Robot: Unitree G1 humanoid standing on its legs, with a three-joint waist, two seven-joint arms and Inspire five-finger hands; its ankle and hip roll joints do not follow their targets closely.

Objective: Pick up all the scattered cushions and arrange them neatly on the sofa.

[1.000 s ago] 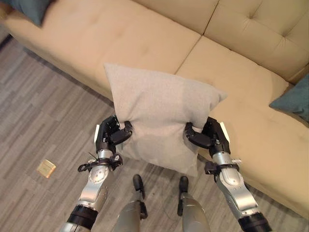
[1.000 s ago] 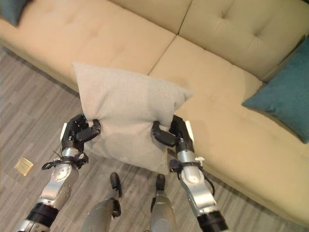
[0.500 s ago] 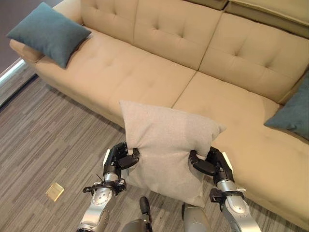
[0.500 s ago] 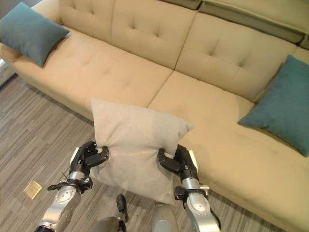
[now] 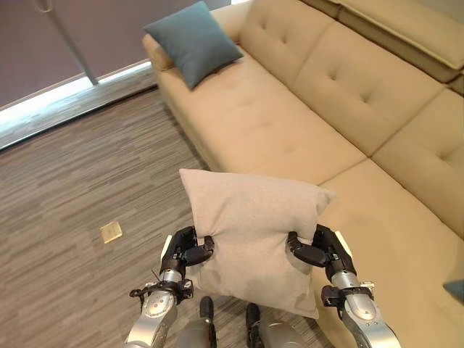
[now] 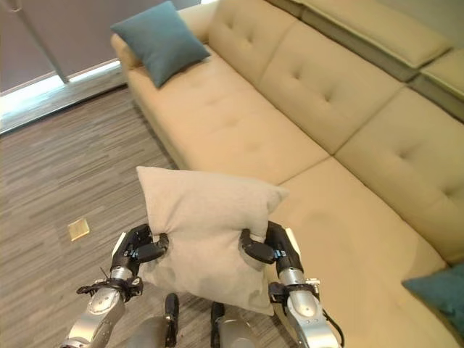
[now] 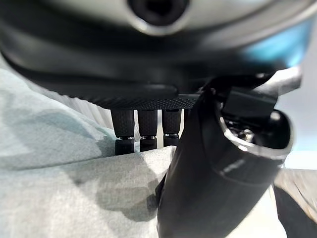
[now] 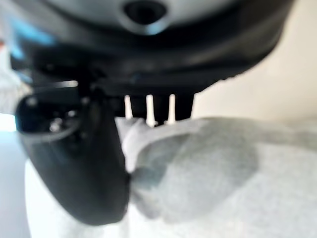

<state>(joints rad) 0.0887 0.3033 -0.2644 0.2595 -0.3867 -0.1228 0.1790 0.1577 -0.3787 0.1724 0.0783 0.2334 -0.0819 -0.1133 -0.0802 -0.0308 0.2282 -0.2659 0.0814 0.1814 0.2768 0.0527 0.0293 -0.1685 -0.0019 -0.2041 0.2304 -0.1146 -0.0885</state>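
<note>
Grey fabric cushion (image 5: 250, 235) hangs upright above the floor by the sofa (image 5: 341, 138) front, left hand (image 5: 181, 251) and right hand (image 5: 319, 250) pinching opposite edges — looks light, soft, saggy, so side grips suit.

This looks like a living room or lounge. A long beige sofa (image 5: 304, 123) with a buttoned back runs along the right side, with a teal cushion (image 5: 192, 40) propped at its far end and another teal cushion (image 6: 438, 293) on the seat at the near right. The floor (image 5: 65, 181) is grey striped carpet, and a dark wall (image 5: 43, 36) stands at the far left.
</note>
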